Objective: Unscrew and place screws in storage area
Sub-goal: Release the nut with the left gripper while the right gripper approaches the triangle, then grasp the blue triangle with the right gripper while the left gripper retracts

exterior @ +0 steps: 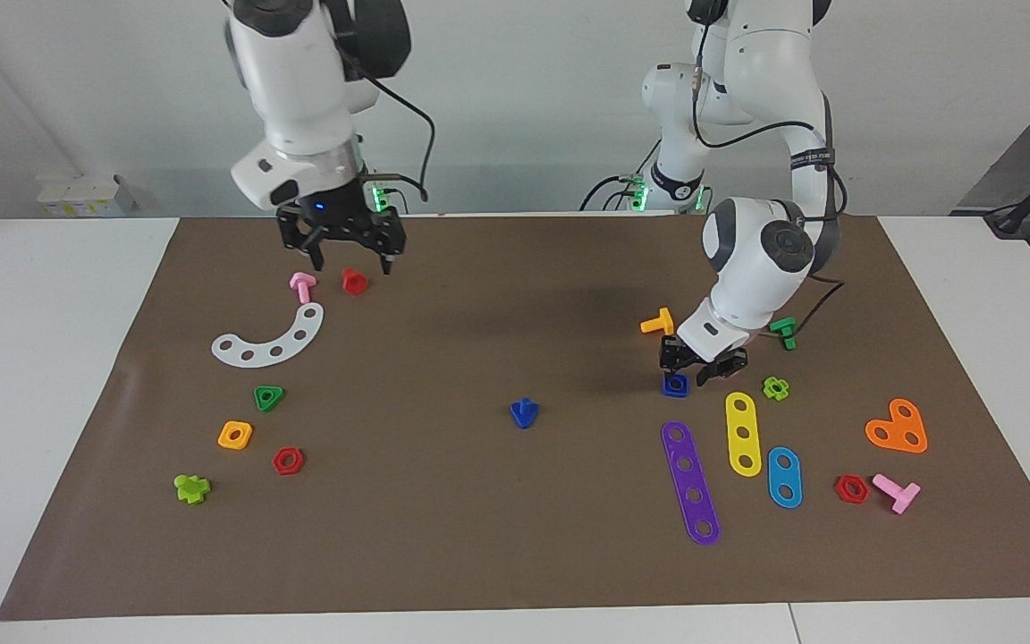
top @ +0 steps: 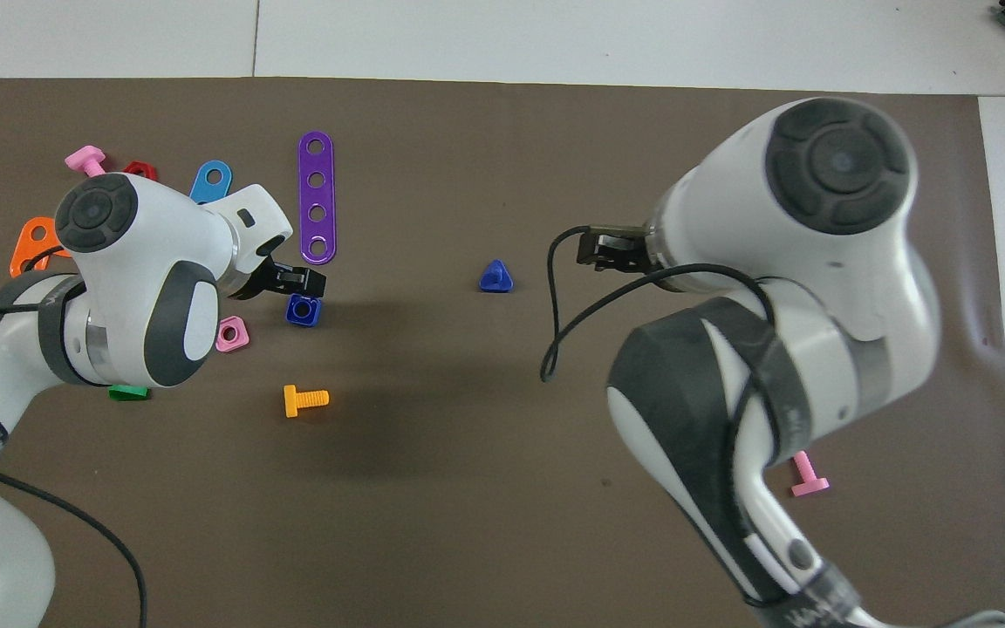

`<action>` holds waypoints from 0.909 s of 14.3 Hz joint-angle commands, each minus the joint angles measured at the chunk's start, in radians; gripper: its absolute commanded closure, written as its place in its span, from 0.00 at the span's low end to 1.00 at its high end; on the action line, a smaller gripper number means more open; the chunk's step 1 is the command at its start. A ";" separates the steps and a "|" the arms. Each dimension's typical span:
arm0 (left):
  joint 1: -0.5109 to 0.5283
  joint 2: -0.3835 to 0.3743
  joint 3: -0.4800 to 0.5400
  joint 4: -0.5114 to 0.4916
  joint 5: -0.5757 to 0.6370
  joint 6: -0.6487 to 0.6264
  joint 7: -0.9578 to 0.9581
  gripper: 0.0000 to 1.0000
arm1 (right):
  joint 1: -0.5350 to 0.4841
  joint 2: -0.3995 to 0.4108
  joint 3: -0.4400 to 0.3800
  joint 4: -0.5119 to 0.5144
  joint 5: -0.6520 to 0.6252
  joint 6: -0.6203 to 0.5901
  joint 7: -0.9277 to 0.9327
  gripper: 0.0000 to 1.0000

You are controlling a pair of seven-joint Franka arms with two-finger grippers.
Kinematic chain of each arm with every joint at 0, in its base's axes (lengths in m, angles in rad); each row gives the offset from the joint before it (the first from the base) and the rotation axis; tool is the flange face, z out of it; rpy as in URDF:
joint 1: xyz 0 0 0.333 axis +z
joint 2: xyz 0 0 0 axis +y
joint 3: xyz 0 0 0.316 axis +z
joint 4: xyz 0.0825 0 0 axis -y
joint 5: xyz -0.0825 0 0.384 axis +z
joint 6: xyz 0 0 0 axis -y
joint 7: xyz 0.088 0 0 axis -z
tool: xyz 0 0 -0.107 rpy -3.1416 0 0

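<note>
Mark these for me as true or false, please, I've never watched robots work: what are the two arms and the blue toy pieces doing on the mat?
1. The blue screw stands alone in the middle of the mat, with no jaws touching it. True.
2. The left arm's jaws grip the blue square nut. False: the nut lies free on the mat close by them.
3. The right arm's jaws are open, over bare mat. True.
4. The purple strip lies at the right arm's end of the mat. False: it lies at the left arm's end, beside the yellow strip.
</note>
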 commanded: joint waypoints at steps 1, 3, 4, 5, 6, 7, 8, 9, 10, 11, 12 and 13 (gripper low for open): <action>0.038 -0.052 0.037 0.032 -0.007 -0.037 0.008 0.00 | 0.048 0.135 -0.006 0.070 0.010 0.108 0.059 0.00; 0.070 -0.092 0.084 0.056 -0.006 -0.089 0.010 0.00 | 0.073 0.192 -0.003 0.069 0.007 0.188 0.036 0.00; 0.090 -0.104 0.107 0.075 -0.006 -0.138 0.011 0.00 | 0.080 0.230 0.008 0.069 0.004 0.213 -0.002 0.00; 0.107 -0.106 0.123 0.092 -0.002 -0.192 0.014 0.00 | 0.102 0.273 0.011 0.070 -0.007 0.234 -0.010 0.00; 0.116 -0.108 0.133 0.112 0.031 -0.233 0.014 0.00 | 0.116 0.309 0.011 0.070 -0.012 0.292 -0.010 0.00; 0.118 -0.108 0.135 0.144 0.101 -0.278 0.016 0.00 | 0.113 0.323 0.011 0.070 -0.013 0.343 -0.012 0.00; 0.118 -0.105 0.139 0.188 0.149 -0.342 0.016 0.00 | 0.107 0.332 0.011 0.069 -0.012 0.381 -0.020 0.00; 0.120 -0.103 0.147 0.236 0.163 -0.400 0.016 0.00 | 0.110 0.355 0.011 0.069 -0.013 0.400 -0.020 0.00; 0.123 -0.103 0.149 0.279 0.163 -0.457 0.016 0.00 | 0.117 0.375 0.011 0.069 -0.013 0.418 -0.020 0.02; 0.136 -0.103 0.147 0.320 0.163 -0.511 0.016 0.00 | 0.116 0.381 0.011 0.061 -0.027 0.437 -0.032 0.11; 0.140 -0.108 0.147 0.355 0.154 -0.558 0.016 0.00 | 0.107 0.381 0.011 0.059 -0.042 0.443 -0.064 0.17; 0.140 -0.114 0.149 0.394 0.154 -0.617 0.016 0.00 | 0.108 0.381 0.011 0.058 -0.044 0.443 -0.076 0.24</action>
